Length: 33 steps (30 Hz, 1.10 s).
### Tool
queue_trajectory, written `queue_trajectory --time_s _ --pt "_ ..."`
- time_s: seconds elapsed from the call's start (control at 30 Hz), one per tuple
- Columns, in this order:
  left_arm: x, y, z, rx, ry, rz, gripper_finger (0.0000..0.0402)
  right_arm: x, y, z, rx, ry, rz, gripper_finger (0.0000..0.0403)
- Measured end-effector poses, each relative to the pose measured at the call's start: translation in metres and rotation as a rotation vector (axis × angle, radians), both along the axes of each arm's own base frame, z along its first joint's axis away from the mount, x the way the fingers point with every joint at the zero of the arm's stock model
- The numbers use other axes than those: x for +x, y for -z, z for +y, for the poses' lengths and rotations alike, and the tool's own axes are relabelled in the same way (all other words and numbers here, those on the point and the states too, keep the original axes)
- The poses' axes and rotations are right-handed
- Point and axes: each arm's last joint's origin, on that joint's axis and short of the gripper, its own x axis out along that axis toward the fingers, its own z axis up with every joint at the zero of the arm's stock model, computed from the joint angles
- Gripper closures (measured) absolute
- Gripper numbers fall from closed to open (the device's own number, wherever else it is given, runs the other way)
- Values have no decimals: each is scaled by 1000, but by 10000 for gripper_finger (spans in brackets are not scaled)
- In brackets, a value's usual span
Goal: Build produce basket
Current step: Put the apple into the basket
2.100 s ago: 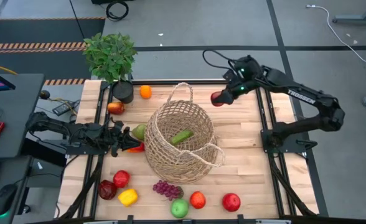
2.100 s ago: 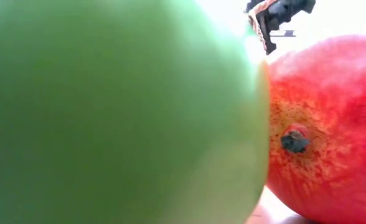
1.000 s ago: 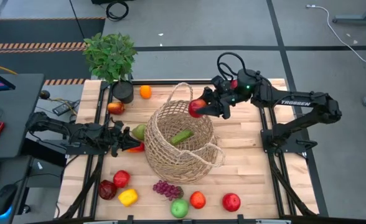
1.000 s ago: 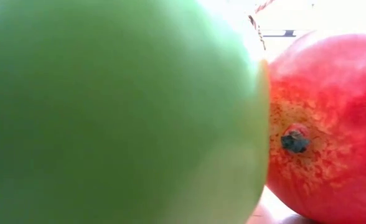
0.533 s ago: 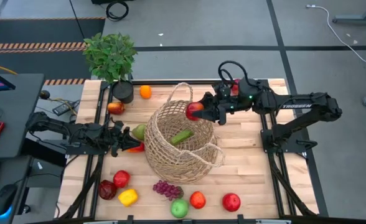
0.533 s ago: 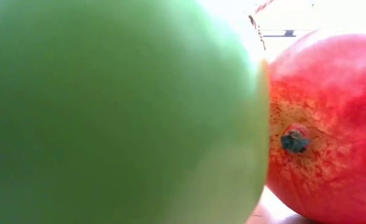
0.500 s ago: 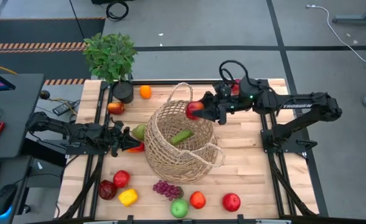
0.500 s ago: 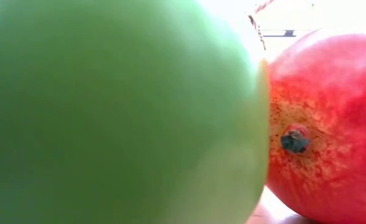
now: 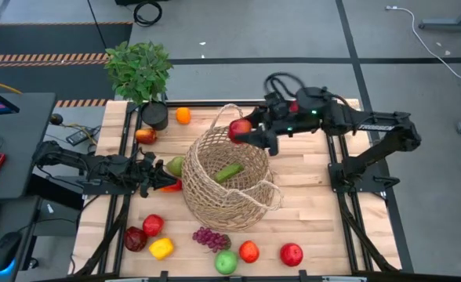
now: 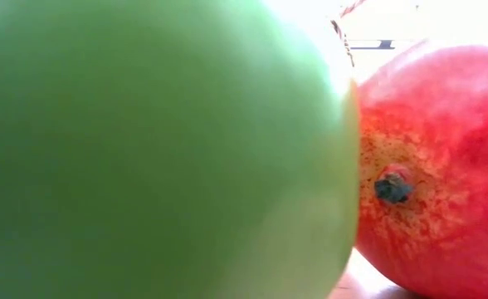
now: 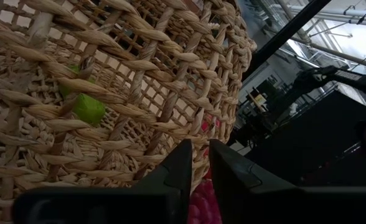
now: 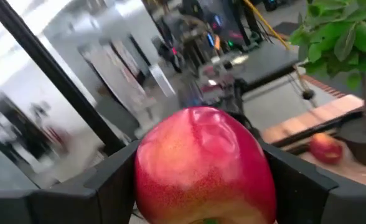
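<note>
The tan wicker basket [image 9: 229,176] stands mid-table with a green cucumber [image 9: 229,171] inside. My right gripper [image 9: 246,131] is shut on a red apple [image 9: 240,129] above the basket's far rim; that apple fills the right wrist view [image 12: 205,165]. My left gripper [image 9: 155,175] waits at the basket's left side, fingers close together [image 11: 198,168] just before the woven wall [image 11: 108,93]. A green pear [image 9: 174,166] and a red pepper [image 9: 170,186] lie beside it. My right gripper pinches the red apple between its two fingers [image 12: 108,180], one on each opposite side of the fruit [image 12: 152,174]. The fingers reach in from the table's right. The apple is lifted clear, above the basket's far rim.
A potted plant [image 9: 140,70], an orange [image 9: 183,115] and a red-yellow fruit [image 9: 145,135] sit at the far left. Along the near edge lie red fruits [image 9: 135,239], a yellow pepper [image 9: 161,248], grapes [image 9: 211,238], a green apple [image 9: 226,262] and a red apple [image 9: 291,254]. The green apple [image 10: 161,149] blocks the low view.
My right gripper, still shut on the red apple, has carried it toward the table's left, from beside the basket's far right rim to above its far rim. The left arm and the basket have kept still.
</note>
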Motion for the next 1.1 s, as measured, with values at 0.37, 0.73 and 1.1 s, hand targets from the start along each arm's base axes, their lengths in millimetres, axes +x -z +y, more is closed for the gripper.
queue_trajectory --time_s 0.37,0.73,1.1 --pt "0 0 0 0 0 0 339 42 10 6 -492 28 226 104" --pt "0 0 0 0 0 1 342 53 38 24 -1298 -176 358 103" --pt "1 1 0 3 0 14 344 69 71 31 -1553 -306 535 103"
